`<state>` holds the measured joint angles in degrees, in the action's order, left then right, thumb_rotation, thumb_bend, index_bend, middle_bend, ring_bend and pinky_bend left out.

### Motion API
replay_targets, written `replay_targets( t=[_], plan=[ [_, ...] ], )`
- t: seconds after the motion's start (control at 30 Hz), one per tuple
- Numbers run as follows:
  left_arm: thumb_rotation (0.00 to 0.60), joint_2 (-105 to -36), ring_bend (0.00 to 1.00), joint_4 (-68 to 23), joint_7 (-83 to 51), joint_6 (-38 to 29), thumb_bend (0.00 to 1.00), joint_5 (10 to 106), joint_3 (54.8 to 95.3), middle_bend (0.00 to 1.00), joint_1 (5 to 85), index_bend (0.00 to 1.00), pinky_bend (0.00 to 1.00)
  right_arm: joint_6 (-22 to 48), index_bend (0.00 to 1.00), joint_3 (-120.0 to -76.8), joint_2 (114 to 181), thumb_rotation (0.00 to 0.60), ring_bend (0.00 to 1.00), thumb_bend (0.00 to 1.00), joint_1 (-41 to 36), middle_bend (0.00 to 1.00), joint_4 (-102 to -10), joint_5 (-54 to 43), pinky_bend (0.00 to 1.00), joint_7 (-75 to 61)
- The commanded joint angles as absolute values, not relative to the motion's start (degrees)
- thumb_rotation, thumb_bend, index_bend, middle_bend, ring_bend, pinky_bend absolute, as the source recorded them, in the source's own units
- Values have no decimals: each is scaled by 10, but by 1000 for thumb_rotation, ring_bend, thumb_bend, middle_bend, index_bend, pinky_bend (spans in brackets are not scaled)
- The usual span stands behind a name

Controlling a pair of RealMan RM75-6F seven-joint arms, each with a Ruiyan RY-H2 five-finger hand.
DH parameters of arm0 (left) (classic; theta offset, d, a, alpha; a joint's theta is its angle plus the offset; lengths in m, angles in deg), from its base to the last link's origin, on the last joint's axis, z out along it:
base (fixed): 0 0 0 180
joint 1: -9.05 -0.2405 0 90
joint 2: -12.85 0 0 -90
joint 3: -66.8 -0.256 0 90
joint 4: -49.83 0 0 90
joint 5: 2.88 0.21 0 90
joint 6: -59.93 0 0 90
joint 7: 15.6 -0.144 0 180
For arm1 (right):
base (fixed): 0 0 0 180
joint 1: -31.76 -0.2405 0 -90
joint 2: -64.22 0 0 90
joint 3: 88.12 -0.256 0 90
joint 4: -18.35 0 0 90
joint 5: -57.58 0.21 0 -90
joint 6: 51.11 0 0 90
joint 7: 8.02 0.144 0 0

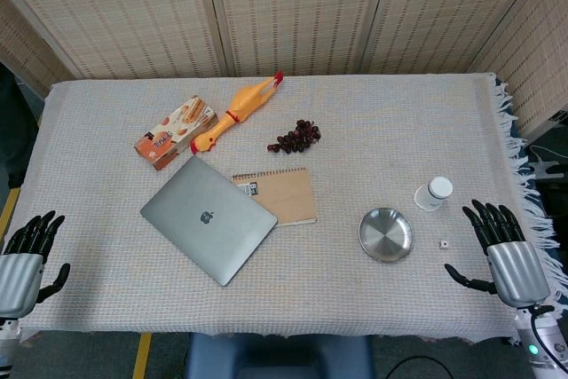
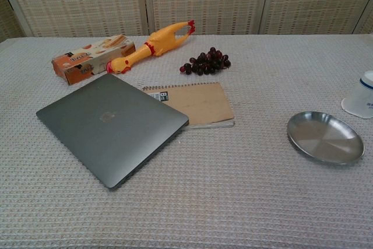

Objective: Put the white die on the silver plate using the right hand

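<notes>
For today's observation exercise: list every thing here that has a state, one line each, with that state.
Laptop: lid closed.
Notebook: closed, partly under the laptop.
Silver plate: empty.
White die: on the cloth, off the plate.
Left hand: open.
Right hand: open, holding nothing.

Tiny white die (image 1: 443,243) on the cloth, just right of the empty round silver plate (image 1: 386,234).

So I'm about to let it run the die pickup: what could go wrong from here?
The die is tiny and lies flat on the cloth, so the open right hand may fumble or flick it. The cup stands just behind it and could get knocked. The chest view doesn't show the die at all.
</notes>
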<state>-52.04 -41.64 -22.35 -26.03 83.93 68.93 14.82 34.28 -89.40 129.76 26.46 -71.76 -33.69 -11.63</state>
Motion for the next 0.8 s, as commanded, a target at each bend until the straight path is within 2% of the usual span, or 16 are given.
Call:
replay_targets(
  t=[0.03,0.23,0.53,0.7,0.8],
  plan=[
    [600,-521,0,-416,-222,-260,401,841,689,0,148,0,131,345,0,-894,1297,273,0,142,266,0,-719,-338,0,-118],
    [600,-522,0,-414,-218,-253,400,838,690,0,152,0,131,329,0,-898,1298,272,0,145,262,0,-724,-320,0,-135],
    [600,-517,0,-412,-199,-245,402,831,693,0,155,0,131,186,143,-920,1271,275,0,203,200,0,-749,-210,0,-282],
    [600,-514,0,-414,-195,-242,401,827,695,0,156,0,131,150,251,-918,1276,351,0,220,184,0,-745,-169,0,-332],
    [600,-513,0,-415,-193,-242,401,827,694,0,156,0,131,136,295,-917,1293,373,0,224,178,0,-725,-148,0,-343]
  ],
)
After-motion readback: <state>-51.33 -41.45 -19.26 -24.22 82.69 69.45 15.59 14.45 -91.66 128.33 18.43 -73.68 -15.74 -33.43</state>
